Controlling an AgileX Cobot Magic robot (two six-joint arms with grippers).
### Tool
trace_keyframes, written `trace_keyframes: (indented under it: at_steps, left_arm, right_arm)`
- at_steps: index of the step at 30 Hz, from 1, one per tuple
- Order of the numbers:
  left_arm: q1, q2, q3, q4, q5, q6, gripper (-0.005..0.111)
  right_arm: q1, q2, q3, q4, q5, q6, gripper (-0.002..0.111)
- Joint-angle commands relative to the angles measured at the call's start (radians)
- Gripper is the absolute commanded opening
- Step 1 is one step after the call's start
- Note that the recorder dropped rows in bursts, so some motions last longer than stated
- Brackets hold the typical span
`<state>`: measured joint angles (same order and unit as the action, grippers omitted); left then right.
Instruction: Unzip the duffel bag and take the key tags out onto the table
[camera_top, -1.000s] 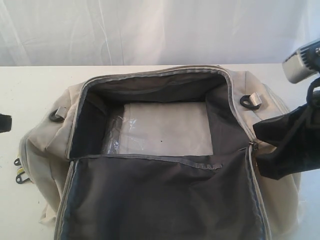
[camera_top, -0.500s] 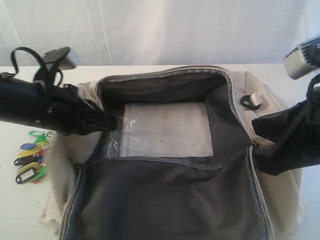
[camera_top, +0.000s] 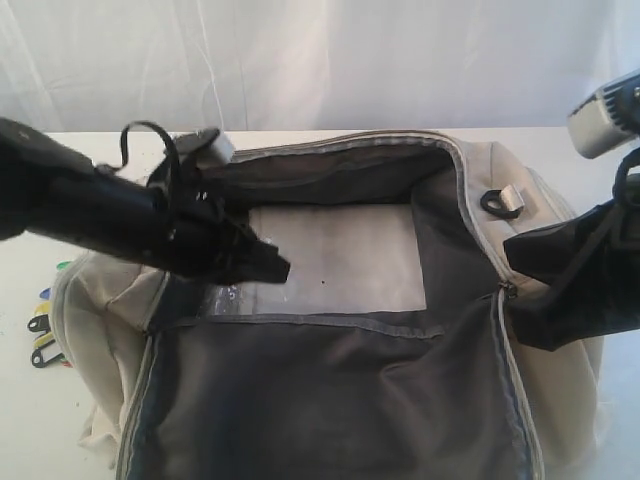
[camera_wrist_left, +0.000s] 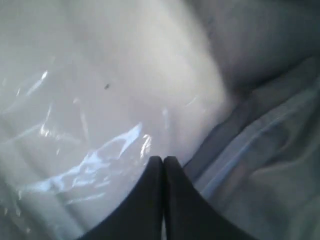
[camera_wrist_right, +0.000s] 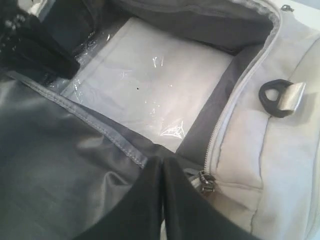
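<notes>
The cream duffel bag (camera_top: 560, 225) lies unzipped on the white table (camera_top: 60, 170), its grey-lined flap (camera_top: 330, 400) folded toward the front. My left gripper (camera_top: 278, 268) reaches inside, shut and empty, its tip (camera_wrist_left: 163, 159) just over the plastic-wrapped pale base panel (camera_top: 340, 255). The key tags (camera_top: 42, 335) lie on the table left of the bag, mostly hidden behind the bag. My right gripper (camera_top: 512, 300) is shut at the bag's right rim; in its wrist view the tips (camera_wrist_right: 163, 160) rest on the flap edge beside a metal zipper pull (camera_wrist_right: 205, 181). Whether fabric is pinched is unclear.
A black D-ring (camera_top: 497, 203) sits on the bag's far right shoulder, also the D-ring (camera_wrist_right: 274, 95) in the right wrist view. A white curtain (camera_top: 320, 60) closes off the back of the table. The bag takes up most of the near tabletop.
My left arm has swung rightward and deeper into the bag opening. The bag's left side has shifted, now covering most of the key tags. The right arm has stayed put.
</notes>
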<state>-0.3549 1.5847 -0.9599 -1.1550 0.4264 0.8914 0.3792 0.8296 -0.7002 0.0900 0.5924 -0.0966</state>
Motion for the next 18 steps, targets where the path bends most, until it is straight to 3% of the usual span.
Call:
trace_keyframes:
  at_steps: [1,4,8,13,18]
  left_arm:
    - [-0.007,-0.163,-0.072,0.064,0.061,-0.056,0.000]
    - [-0.007,-0.308,-0.080,0.304,0.062,-0.253,0.000]
    - [-0.007,-0.540,-0.060,0.685,0.167,-0.604,0.000]
    - [-0.007,-0.880,0.027,0.832,0.278,-0.811,0.000]
    - [-0.007,-1.266,0.158,0.903,0.284,-0.891,0.000]
  right_arm:
    - [0.004,0.001,0.004,-0.002,-0.014,0.000,0.000]
    - [0.004,0.001,0.004,-0.004,-0.014,0.000,0.000]
    - [0.004,-0.001,0.004,0.000,-0.014,0.000,0.000]
    - [0.004,-0.042,0.006,0.004,-0.014,0.031,0.000]
    - [0.009,-0.149,0.078,0.013,-0.058,0.171,0.000]
